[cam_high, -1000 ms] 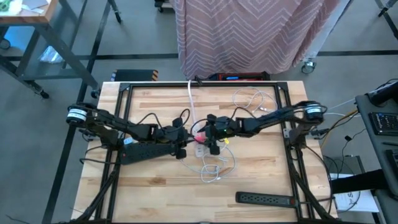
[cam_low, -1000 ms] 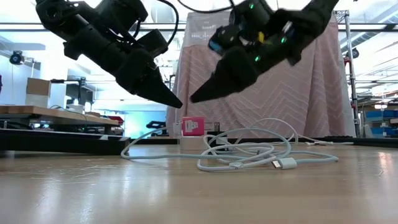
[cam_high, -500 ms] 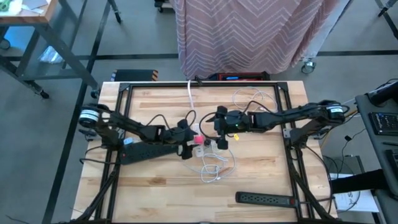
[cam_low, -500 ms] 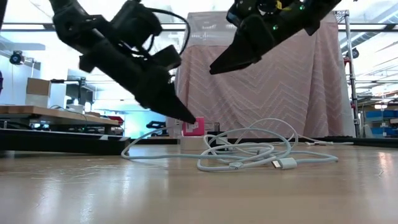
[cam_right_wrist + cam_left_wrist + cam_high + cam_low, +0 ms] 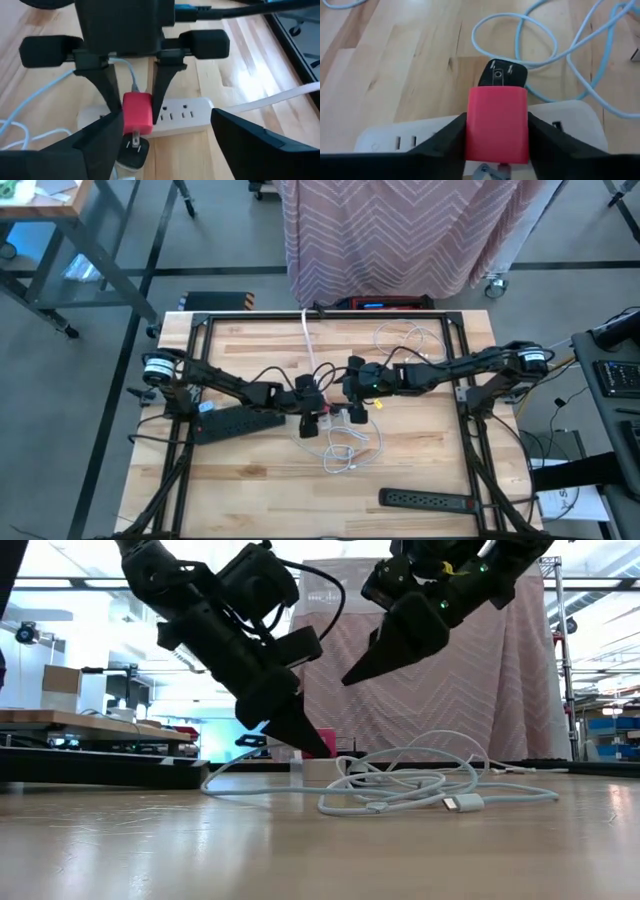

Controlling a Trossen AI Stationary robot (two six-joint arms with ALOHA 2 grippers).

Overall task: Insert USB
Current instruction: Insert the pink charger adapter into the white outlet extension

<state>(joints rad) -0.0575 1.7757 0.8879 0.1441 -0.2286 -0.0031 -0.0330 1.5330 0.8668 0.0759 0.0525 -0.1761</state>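
A red USB charger block [image 5: 497,125] stands on the end of a white power strip [image 5: 185,117] at mid-table. My left gripper [image 5: 313,415] is down at the block [image 5: 325,748], shut on it. A black plug [image 5: 501,75] lies prongs-up just beyond it. A loose white USB cable [image 5: 345,450] lies coiled on the near side, its plug end [image 5: 465,803] flat on the wood. My right gripper [image 5: 352,408] hangs open above and to the right of the block [image 5: 136,114], touching nothing. My left gripper pinches the red charger by its two opposite side faces [image 5: 472,127], one finger [image 5: 112,95] on each side. The fingers slant down onto it from the table's left. The charger stays upright, its underside on the white power strip.
A black power strip [image 5: 235,422] lies under the left arm, another [image 5: 430,500] near the table's near right corner. The white strip's flat cord [image 5: 307,340] runs to the far edge. A second thin cable [image 5: 400,338] lies at far right. Bare wood shows at near left.
My left gripper has moved toward the table's right and come down onto the red charger, its fingers now on either side of it. My right gripper has risen and drawn back toward the right, away from the charger. The charger has stayed on the strip.
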